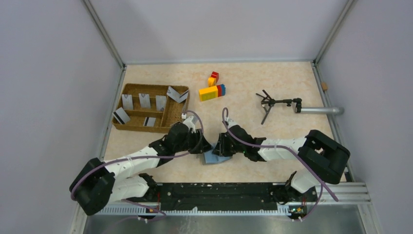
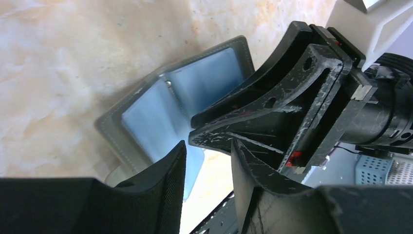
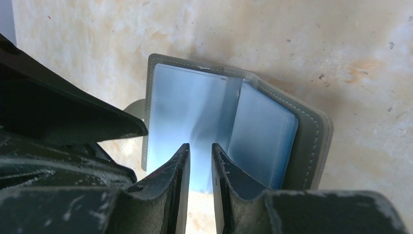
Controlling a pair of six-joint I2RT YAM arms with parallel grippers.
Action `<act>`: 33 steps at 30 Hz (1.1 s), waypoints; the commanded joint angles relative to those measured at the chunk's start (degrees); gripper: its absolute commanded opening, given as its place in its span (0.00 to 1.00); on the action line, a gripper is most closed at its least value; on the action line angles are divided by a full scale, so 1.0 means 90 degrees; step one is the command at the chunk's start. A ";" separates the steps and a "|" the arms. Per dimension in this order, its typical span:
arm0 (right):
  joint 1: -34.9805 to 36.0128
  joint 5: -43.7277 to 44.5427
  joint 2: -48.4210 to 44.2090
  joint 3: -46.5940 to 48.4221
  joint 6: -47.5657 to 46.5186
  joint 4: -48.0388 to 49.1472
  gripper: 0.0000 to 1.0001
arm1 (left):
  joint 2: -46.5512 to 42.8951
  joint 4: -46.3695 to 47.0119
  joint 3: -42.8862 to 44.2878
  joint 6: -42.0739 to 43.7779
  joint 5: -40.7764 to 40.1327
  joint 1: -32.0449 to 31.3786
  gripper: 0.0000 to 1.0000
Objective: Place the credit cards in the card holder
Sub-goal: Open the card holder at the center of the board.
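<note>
The card holder [image 1: 214, 157] lies open on the table between my two grippers, its grey-blue inner panels up; it also shows in the left wrist view [image 2: 207, 80] and the right wrist view [image 3: 190, 105]. My left gripper [image 1: 204, 146] [image 2: 209, 146] is open and empty, one finger over a panel's edge. My right gripper [image 1: 220, 146] [image 3: 200, 146] hovers over the panels with its jaws a narrow gap apart and nothing between them. Several silver-grey credit cards [image 1: 144, 100] stand or lie in the wicker tray [image 1: 151, 129], some with a dark stripe [image 1: 121, 116].
Colourful toy blocks [image 1: 212, 91] and a smaller stack [image 1: 214, 77] lie behind the grippers. A small black tripod [image 1: 271, 103] and a silver cylinder [image 1: 319, 110] lie at the right. Walls enclose the table on three sides.
</note>
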 commanded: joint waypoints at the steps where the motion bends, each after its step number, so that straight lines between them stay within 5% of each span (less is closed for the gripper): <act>1: 0.0086 0.0137 -0.0136 -0.0069 0.0025 0.0051 0.22 | 0.0398 0.1264 -0.0103 -0.0306 0.0337 -0.0157 0.40; 18: 0.0085 0.0831 -0.0499 -0.0505 0.0472 -0.0679 0.18 | 0.1710 0.1677 -0.0628 -0.0599 -0.0096 -0.0195 0.32; 33: 0.0076 0.0978 -0.1181 -0.1880 0.1618 0.0023 0.18 | 0.2209 0.1580 -0.0574 -0.0492 -0.0244 -0.0195 0.28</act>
